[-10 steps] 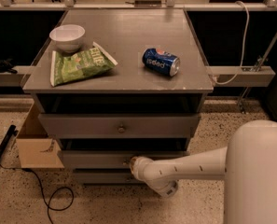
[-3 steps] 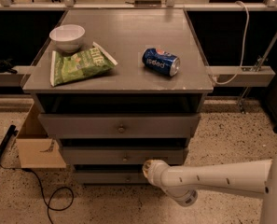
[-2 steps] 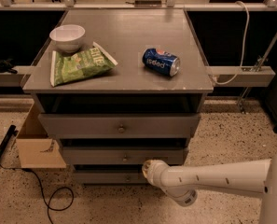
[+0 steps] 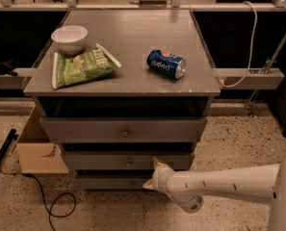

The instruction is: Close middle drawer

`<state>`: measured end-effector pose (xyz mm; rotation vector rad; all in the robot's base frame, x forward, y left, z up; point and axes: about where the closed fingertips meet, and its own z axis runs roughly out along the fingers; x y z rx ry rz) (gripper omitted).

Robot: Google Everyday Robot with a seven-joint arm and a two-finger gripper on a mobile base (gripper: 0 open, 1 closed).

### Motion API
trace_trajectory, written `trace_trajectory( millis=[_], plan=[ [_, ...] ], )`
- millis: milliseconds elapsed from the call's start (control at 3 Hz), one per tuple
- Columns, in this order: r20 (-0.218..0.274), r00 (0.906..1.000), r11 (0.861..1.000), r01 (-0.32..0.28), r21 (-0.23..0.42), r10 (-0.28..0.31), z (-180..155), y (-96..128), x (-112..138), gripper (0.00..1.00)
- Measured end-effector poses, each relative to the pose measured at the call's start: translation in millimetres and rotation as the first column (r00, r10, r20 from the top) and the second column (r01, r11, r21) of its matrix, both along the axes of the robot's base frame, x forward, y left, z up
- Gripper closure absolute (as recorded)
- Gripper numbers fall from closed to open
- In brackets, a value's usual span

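Middle drawer (image 4: 94, 161), second of three, looks nearly home, its front set back under the top drawer (image 4: 80, 129). Gripper (image 4: 151, 175) sits low at its front, just right of the knob (image 4: 129, 163), probably placed to push. The claw's open. Bowl (image 4: 69, 37), chip bag (image 4: 82, 67) and can (image 4: 165, 64) on top, cardboard box (image 4: 39, 153) to the left; none looks in the way.

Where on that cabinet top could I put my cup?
Bare: the back right corner behind the can, and the strip between can and chip bag. Crowded: the left, with bag and bowl. The gripper is low, at the middle drawer.
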<state>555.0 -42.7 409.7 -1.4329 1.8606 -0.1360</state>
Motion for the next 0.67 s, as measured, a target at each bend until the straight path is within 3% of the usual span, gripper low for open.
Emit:
trace_trajectory(
  millis=[667],
  plan=[
    [0.000,1.0000,1.000,0.000,0.000,0.000,0.0,0.1,0.0,0.00]
  ],
)
